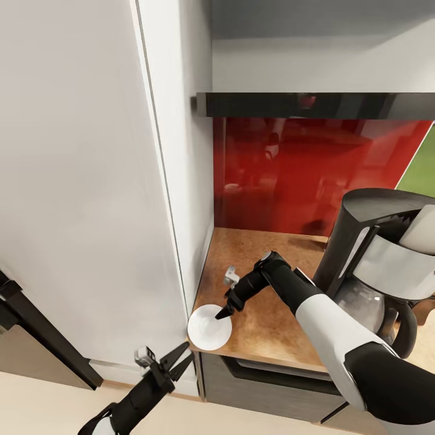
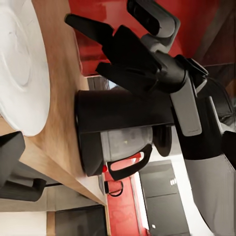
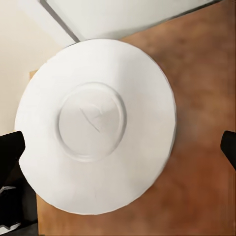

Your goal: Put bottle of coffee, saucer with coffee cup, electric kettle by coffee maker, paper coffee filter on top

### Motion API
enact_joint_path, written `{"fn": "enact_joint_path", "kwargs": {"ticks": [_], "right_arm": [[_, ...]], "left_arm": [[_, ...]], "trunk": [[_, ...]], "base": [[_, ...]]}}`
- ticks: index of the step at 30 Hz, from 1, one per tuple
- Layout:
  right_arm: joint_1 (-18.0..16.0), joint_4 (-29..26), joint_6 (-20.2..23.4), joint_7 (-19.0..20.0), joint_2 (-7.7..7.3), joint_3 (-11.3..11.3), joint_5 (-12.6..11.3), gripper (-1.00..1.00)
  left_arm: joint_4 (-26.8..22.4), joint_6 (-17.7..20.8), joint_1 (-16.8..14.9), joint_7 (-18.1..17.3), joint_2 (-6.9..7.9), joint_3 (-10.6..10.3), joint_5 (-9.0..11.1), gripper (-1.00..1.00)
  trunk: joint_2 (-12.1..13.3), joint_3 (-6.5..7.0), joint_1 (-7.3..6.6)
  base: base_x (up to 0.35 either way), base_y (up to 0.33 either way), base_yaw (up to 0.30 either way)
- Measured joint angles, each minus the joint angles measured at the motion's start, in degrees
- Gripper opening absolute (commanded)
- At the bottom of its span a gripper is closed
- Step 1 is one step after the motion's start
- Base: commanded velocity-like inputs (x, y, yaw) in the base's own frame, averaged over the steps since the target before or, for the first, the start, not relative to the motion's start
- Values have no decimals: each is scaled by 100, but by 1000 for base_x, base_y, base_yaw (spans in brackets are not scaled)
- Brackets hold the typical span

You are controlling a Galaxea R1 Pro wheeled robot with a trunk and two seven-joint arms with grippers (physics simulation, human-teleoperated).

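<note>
A white saucer [image 1: 209, 327] lies on the brown countertop [image 1: 272, 314] at its front left corner, slightly overhanging the edge. My right gripper [image 1: 225, 311] hovers just above the saucer [image 3: 93, 123], open wide, with one fingertip [image 3: 10, 147] on each side and nothing held. The black and silver coffee maker [image 1: 374, 266] stands on the counter to the right. My left gripper [image 1: 184, 356] is open below the counter's front edge. Its camera sees the saucer [image 2: 19, 69], the coffee maker [image 2: 118, 132] and the right gripper [image 2: 93, 49].
A tall white cabinet [image 1: 90, 211] walls off the counter's left side. A red backsplash [image 1: 290, 175] sits behind, under a dark hood [image 1: 314, 104]. A dark appliance front [image 1: 266, 380] lies below the counter. Bare countertop stretches between saucer and coffee maker.
</note>
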Motion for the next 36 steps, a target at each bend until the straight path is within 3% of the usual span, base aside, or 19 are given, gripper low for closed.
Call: {"fn": "enact_joint_path", "kwargs": {"ticks": [19,26,30,36], "right_arm": [[6,82,-8,-663,59,-6,-45,100],[11,246,-19,-556,226,1,-50,100],[16,271,-22,-231,249,-4,-39,100],[17,438,-38,-145,245,-12,-22,100]], "left_arm": [[-12,17,2,2,15,2,69,100],[-15,17,-3,2,40,16,77,100],[-20,17,-5,2,42,17,77,100],[-21,19,-6,2,42,18,77,100]], "trunk": [[0,0,0],[0,0,0],[0,0,0],[0,0,0]], "base": [[0,0,0],[0,0,0],[0,0,0],[0,0,0]]}}
